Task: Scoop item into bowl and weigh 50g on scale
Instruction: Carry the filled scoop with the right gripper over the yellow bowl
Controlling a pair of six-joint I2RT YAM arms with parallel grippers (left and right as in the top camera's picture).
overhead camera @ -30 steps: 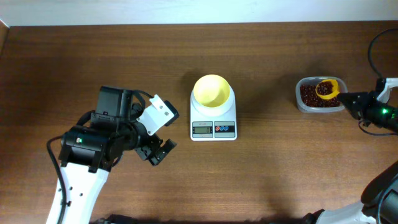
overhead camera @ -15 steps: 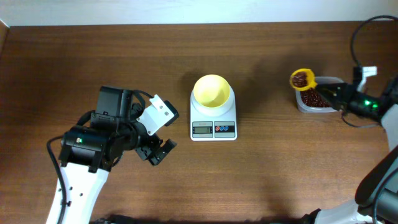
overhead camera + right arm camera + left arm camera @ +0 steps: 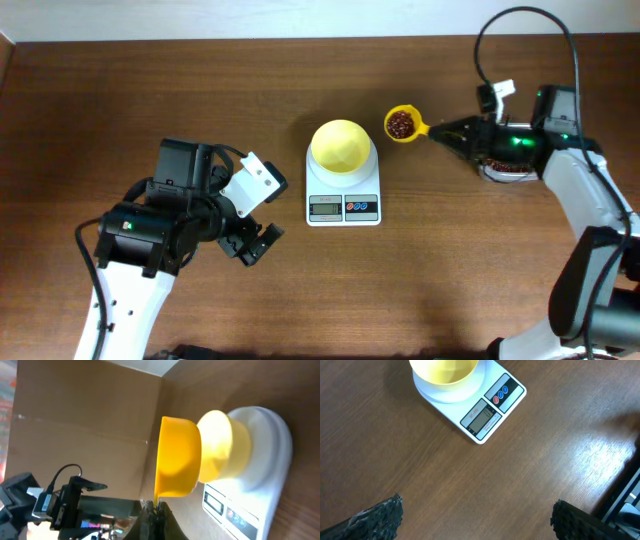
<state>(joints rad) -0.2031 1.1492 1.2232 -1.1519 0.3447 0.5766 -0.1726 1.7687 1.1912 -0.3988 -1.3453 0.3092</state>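
Observation:
The pale yellow bowl (image 3: 342, 146) sits on the white scale (image 3: 343, 208) at mid-table. My right gripper (image 3: 440, 131) is shut on the handle of a bright yellow scoop (image 3: 401, 124), which is loaded with dark red-brown beans (image 3: 400, 123) and hangs just right of the bowl. In the right wrist view the scoop (image 3: 177, 457) is side-on, right next to the bowl (image 3: 225, 452) and scale (image 3: 260, 475), with the gripper (image 3: 155, 510) pinching its thin handle. My left gripper (image 3: 250, 245) rests open left of the scale. The left wrist view shows its fingers wide apart (image 3: 477, 520), with the scale (image 3: 490, 405) and bowl (image 3: 445, 372) ahead.
The clear tub (image 3: 490, 172) of beans stands at the right, mostly hidden under my right arm. A black cable loops above that arm. The left arm's bulk fills the lower left of the table.
My right arm has lifted the loaded scoop out of the tub and carried it left, close to the bowl. The left arm has not moved.

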